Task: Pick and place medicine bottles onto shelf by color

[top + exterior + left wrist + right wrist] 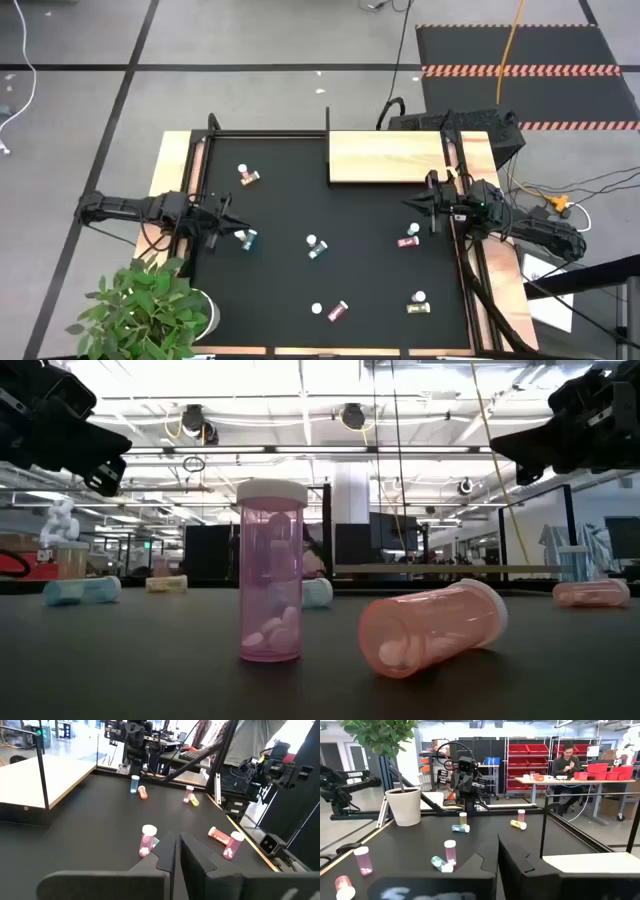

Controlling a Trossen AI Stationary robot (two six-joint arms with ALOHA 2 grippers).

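Small bottles stand and lie in pairs on the black mat [290, 200]: an orange one [250, 178] at the far left, a blue one [249, 240] by my left gripper, a teal one [317, 252] mid-mat, an orange one [407, 242] by my right gripper, an orange one [339, 309] and a yellow-green one [418, 308] near the front. The wooden shelf [385, 157] lies flat at the far right with nothing on it. My left gripper [226, 214] is shut and empty above the mat's left side. My right gripper [410, 204] is shut and empty just in front of the shelf.
A wooden frame [175, 160] edges the mat. A potted plant [150, 310] stands at the near left corner. In the low view a pink bottle [270, 575] stands upright beside a lying orange one [430, 628]. A person [565, 757] sits beyond the table.
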